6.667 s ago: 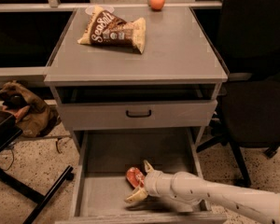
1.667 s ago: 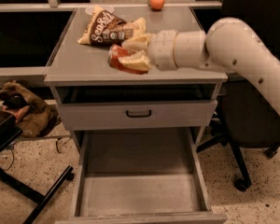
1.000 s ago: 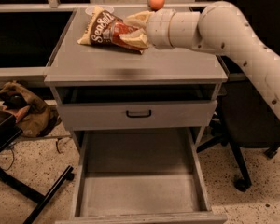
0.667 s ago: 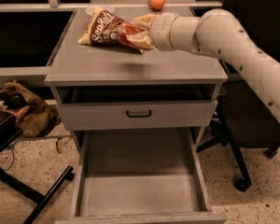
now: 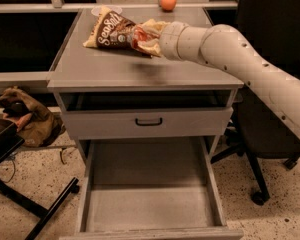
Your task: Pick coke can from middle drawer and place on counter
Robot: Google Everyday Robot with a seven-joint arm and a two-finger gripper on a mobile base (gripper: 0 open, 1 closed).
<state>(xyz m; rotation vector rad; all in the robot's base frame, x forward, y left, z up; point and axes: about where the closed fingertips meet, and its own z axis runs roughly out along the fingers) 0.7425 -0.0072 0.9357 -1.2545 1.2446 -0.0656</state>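
We note the counter in the middle as a flat bearing surface with bare room along its front, which we judge suits it as the set-down place. Below it the middle drawer stands pulled out and its floor shows nothing, which we take to mean the pick is done and only the placing remains. A snack bag lies flat toward the rear, so we judge the rear left unfit for a landing. Just right of the bag, the coke can hangs tilted above the counter with a shadow beneath it, not yet set down. The gripper is clamped on the can, with cream fingers above and below its red body. The can therefore sits between them at the claw's tip. Further right, an orange rests at the rear edge, apart from the claw.
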